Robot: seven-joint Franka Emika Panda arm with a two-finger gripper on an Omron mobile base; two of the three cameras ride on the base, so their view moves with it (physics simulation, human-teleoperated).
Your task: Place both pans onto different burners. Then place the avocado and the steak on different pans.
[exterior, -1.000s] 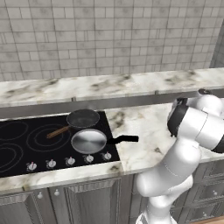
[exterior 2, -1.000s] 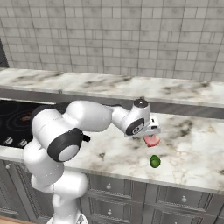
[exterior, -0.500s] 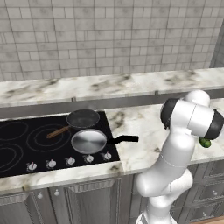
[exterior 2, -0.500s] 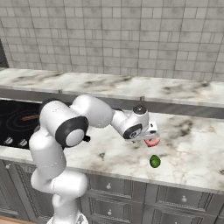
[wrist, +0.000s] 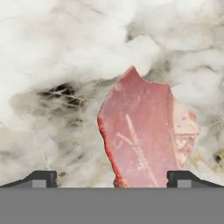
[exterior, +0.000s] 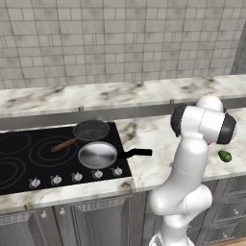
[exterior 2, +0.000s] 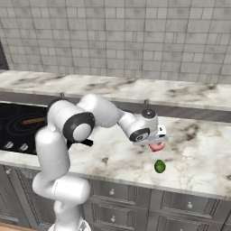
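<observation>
The pinkish-red steak [wrist: 144, 135] lies flat on the marble counter, right below my open gripper [wrist: 111, 179], between its two dark fingertips [wrist: 41, 178]. From the right base view the gripper [exterior 2: 156, 140] hangs just over the steak [exterior 2: 157, 147], which the hand partly hides. The dark green avocado [exterior 2: 159, 166] rests on the counter a little nearer the front edge, also seen at the far right as the avocado [exterior: 224, 156]. On the black cooktop [exterior: 29, 158] sit the dark pan [exterior: 91, 129] with a wooden handle and the silver pan [exterior: 97, 154], each over burners' rings [exterior: 48, 156].
Small silver knobs [exterior: 77, 177] line the cooktop's front. The silver pan's black handle [exterior: 137, 153] sticks out over the marble counter [exterior: 153, 139]. A tiled wall stands behind, and drawers sit below the counter's front edge.
The arm has folded in and the hand has come lower over the steak. Jaws stay open. Pans, steak and avocado have not moved.
</observation>
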